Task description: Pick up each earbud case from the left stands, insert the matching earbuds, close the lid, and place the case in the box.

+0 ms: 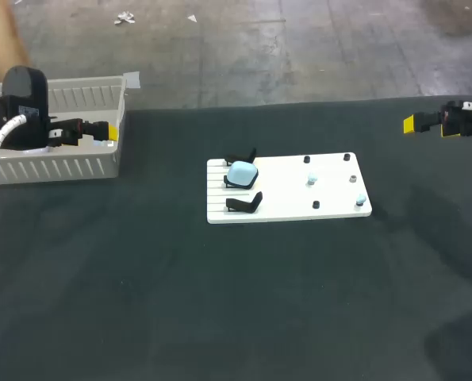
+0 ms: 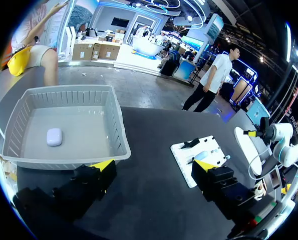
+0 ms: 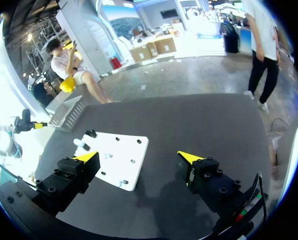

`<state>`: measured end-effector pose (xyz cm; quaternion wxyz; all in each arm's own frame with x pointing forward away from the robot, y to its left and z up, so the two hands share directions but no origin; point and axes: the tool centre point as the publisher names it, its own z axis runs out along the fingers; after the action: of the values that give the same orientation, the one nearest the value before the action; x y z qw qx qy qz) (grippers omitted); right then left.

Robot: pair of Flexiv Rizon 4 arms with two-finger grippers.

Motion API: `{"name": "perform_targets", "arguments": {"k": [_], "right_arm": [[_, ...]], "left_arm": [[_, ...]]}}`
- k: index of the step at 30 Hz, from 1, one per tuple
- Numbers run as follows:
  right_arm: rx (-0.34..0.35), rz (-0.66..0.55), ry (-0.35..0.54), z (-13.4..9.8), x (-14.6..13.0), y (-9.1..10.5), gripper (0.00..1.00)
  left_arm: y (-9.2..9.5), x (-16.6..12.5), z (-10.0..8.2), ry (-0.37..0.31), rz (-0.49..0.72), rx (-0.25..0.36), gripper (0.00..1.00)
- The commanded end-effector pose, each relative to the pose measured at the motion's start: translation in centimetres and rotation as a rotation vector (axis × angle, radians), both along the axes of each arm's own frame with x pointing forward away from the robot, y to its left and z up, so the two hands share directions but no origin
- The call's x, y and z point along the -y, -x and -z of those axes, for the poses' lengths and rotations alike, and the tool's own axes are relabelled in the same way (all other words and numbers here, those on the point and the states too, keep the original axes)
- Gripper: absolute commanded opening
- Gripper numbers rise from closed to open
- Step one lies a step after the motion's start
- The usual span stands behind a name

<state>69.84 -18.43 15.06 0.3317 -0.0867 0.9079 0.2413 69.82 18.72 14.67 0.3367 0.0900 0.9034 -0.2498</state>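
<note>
Dark tabletop (image 1: 220, 302) holds a blue earbud case (image 1: 242, 174) on a white board (image 1: 331, 208), well apart from the left end effector (image 1: 101, 132) beside the box (image 1: 61, 167) and the right end effector (image 1: 414, 123), both wide open, so an off-centre pinch could slip off its rounded shell.

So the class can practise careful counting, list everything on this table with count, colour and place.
Table: one, dark, beneath everything.
Box: one, pale grey, table's far left.
White case: one, whitish, inside the box.
Board: one, white, mid-table.
Stands: three, black, board's left end.
Blue case: one, light blue, on the middle stand.
Earbuds: about three, pale, board's right half; too small to count surely.
Left gripper: one, yellow-tipped, open, by the box.
Right gripper: one, yellow-tipped, open, above the table's far right.
</note>
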Motion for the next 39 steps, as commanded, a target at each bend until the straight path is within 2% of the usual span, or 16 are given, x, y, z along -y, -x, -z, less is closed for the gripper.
{"name": "perform_targets", "arguments": {"k": [1, 19, 20, 26, 28, 30, 31, 39], "right_arm": [[0.0, -0.003, -0.001, 0.1, 0.0, -0.1, 1.0], [0.0, -0.003, -0.001, 0.1, 0.0, -0.1, 1.0], [0.0, -0.003, -0.001, 0.1, 0.0, -0.1, 1.0], [0.0, -0.003, -0.001, 0.1, 0.0, -0.1, 1.0], [0.0, -0.003, -0.001, 0.1, 0.0, -0.1, 1.0], [0.0, -0.003, -0.001, 0.1, 0.0, -0.1, 1.0], [0.0, -0.003, -0.001, 0.1, 0.0, -0.1, 1.0], [0.0, -0.003, -0.001, 0.1, 0.0, -0.1, 1.0]], "left_arm": [[-0.1, 0.2, -0.2, -0.01, -0.005, -0.009, 1.0], [-0.1, 0.2, -0.2, -0.01, -0.005, -0.009, 1.0], [-0.4, 0.6, -0.6, -0.009, 0.049, 0.014, 1.0], [-1.0, 2.0, -2.2, 0.03, 0.279, 0.305, 1.0], [-0.8, 2.8, -2.5, 0.036, 0.412, 0.433, 1.0], [-0.6, 3.5, -2.8, 0.048, 0.541, 0.495, 1.0], [-0.4, 4.0, -2.9, 0.045, 0.613, 0.506, 1.0], [-0.4, 4.0, -2.9, 0.045, 0.613, 0.506, 1.0]]}}
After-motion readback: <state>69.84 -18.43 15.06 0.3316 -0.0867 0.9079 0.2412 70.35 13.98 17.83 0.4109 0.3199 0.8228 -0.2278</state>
